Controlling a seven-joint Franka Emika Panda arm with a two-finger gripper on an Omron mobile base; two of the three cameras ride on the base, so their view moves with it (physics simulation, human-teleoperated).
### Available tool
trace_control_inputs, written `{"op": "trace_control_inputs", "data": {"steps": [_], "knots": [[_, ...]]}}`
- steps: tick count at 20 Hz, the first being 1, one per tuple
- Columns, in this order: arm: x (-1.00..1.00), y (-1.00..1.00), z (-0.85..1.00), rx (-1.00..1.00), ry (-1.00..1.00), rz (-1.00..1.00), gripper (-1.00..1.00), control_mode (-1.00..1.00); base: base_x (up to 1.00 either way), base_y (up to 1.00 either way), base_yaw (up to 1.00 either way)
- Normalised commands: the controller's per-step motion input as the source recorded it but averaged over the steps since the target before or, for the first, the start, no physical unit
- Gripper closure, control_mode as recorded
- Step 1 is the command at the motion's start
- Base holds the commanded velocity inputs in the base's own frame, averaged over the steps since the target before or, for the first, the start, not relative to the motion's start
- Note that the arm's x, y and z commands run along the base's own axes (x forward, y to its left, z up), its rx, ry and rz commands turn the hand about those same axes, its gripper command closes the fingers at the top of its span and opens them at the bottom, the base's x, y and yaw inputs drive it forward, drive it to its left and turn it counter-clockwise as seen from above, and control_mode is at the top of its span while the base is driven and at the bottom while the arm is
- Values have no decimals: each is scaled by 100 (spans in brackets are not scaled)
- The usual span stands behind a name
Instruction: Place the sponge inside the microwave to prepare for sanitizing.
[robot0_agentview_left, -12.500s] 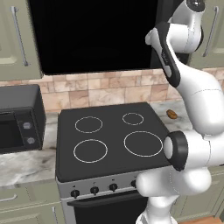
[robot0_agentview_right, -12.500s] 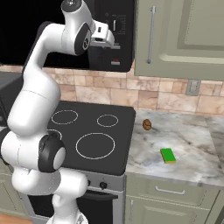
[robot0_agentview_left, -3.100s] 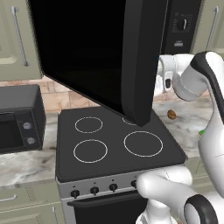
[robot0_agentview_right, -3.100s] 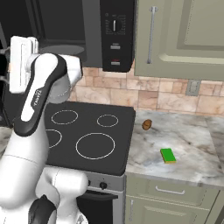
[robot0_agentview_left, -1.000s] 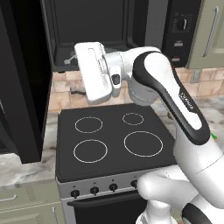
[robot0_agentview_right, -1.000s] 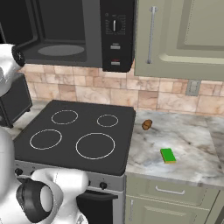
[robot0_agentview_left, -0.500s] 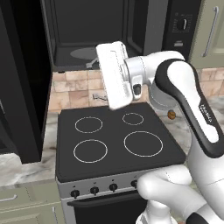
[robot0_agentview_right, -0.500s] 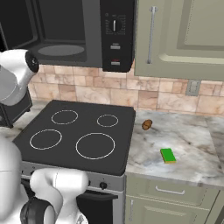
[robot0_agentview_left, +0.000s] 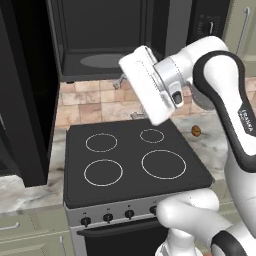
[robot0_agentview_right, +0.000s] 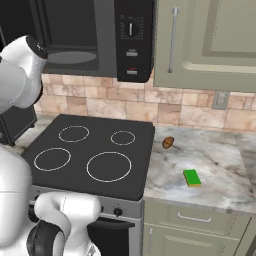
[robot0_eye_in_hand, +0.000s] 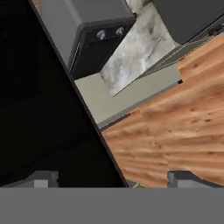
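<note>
At the far left of the left base view the microwave door (robot0_agentview_left: 22, 95) is standing swung wide, a tall black slab running down the left edge of the frame. Just right of it, in the upper middle, the microwave (robot0_agentview_left: 107, 40) is showing its open grey cavity with the round plate (robot0_agentview_left: 102, 60) lying flat on the floor of it. Below, the black stove (robot0_agentview_left: 132, 162) is filling the centre, and the arm's white hand is hanging over its back edge, in front of the tiled wall.

In the hand view the gripper (robot0_eye_in_hand: 113, 177) is pointing down past the door's dark edge toward the wooden floor, with the toaster oven (robot0_eye_in_hand: 103, 33) at the upper left. Its two tips are sitting far apart at the bottom corners, with nothing between them, so the claw is spread wide and carrying nothing.

Further right, in the right base view, a small brown object (robot0_agentview_right: 168, 142) is lying on the marble counter (robot0_agentview_right: 220, 165) just beside the stove, and the sponge (robot0_agentview_right: 191, 177) is resting flat, green side up, in the lower right of the frame, well apart from the hand.

By my reading the opening of the door is finished and the fetching of the sponge is only beginning. The next move is calling for a long swing rightward across the stove, then a descent over the sponge with the open tips straddling it.
</note>
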Motion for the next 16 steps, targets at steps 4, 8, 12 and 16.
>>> {"op": "trace_control_inputs", "data": {"steps": [4, 8, 12, 16], "knots": [[1, -58, -31, -32, -28, 14, -100, -100, 0, 0, 0], [0, -59, -31, -32, -26, 15, -100, -100, 0, 0, 0], [0, -57, -22, -33, -27, 19, -100, -100, 0, 0, 0], [7, -54, -60, -32, -15, 23, -100, -100, 0, 0, 0]]}}
